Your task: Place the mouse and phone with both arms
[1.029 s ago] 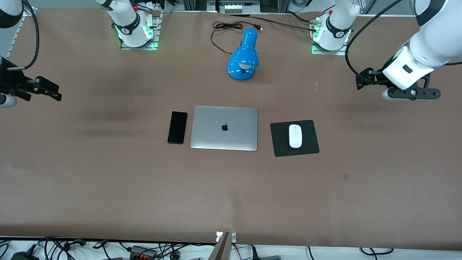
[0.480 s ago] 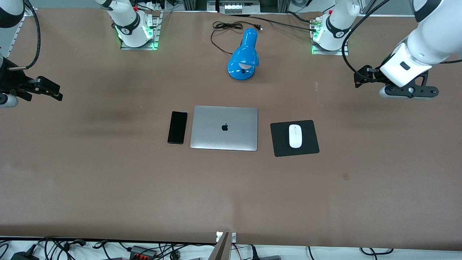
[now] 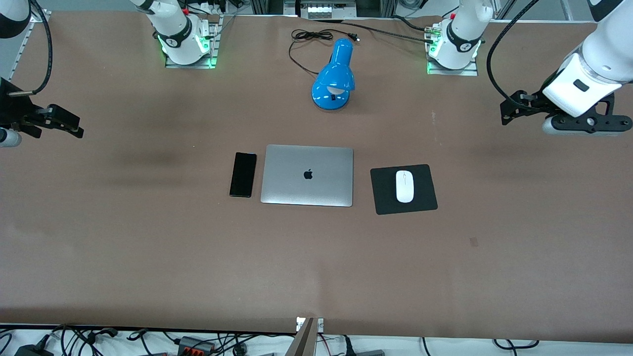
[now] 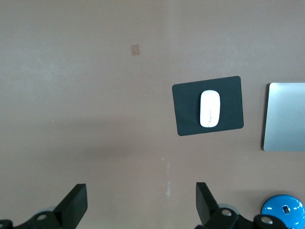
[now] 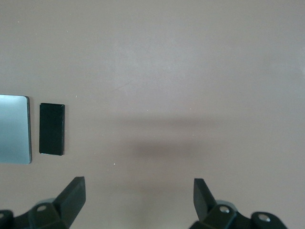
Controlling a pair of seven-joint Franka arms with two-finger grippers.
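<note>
- Now the laptop, silver and closed, lies flat in the middle of the table, and I place the other things by it.
- The phone lies flat just beside the laptop, on the side toward the right arm's end of the table; a thin gap of table shows between them, so they do not touch.
- In the right wrist view the phone is seen again next to the corner of the laptop.
- The black pad lies near the laptop on the side toward the left arm's end of the table, a little turned against the laptop's edge.
- The mouse rests on the pad, about in its middle, with its long side along the laptop's side edge.
- The blue lamp lies farther from the front camera than the laptop, with its black cord curled on the table close to it.
- The left gripper hangs in the air over bare table, well apart from the laptop toward the left arm's end; its fingers stand wide apart and hold nothing.
- The right gripper hangs over bare table, well apart from the laptop toward the right arm's end; its fingers are also spread wide and are empty.
</note>
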